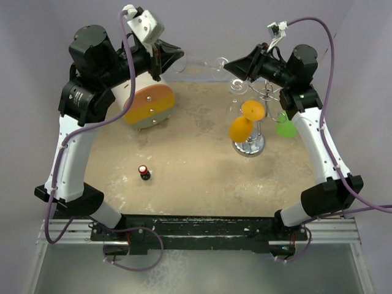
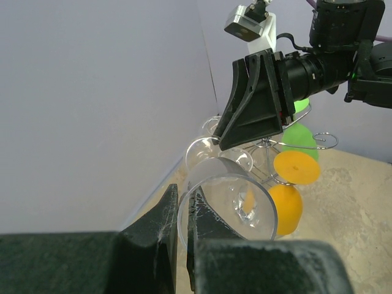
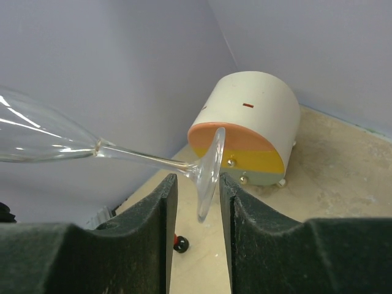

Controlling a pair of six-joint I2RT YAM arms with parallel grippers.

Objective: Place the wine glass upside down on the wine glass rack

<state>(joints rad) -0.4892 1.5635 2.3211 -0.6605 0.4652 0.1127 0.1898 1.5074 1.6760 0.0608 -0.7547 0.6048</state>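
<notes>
While the wine glass (image 1: 196, 62) is held on its side above the far edge of the bench (image 1: 196, 177), its bowl is pinched by the left gripper (image 1: 174, 57) and its foot is reached by the right gripper (image 1: 228, 64), as shown from above. The wine glass rack (image 1: 251, 147) is found just beside the right gripper, on the side nearer the arm bases, and an orange glass (image 1: 242, 127) and a green glass (image 1: 285, 127) are hung on it. A striped drum (image 1: 149, 104) is seen on the near side of the left gripper, and a red-capped bottle (image 1: 144, 172) well nearer the bases.

From the left wrist, the left gripper (image 2: 182, 205) is seen almost closed, with the thin wall of the bowl caught between its fingers. The stem is directed away from it, toward the right gripper (image 2: 222, 142). The orange glass (image 2: 286, 205) is hung upside down beyond, to the right.

From the right wrist, the right gripper (image 3: 197, 177) is shown with its jaws partly parted on either side of the foot's disc. A gap is left at one finger; contact at the other cannot be told. The striped drum (image 3: 251, 122) is seen ahead of the fingers.
</notes>
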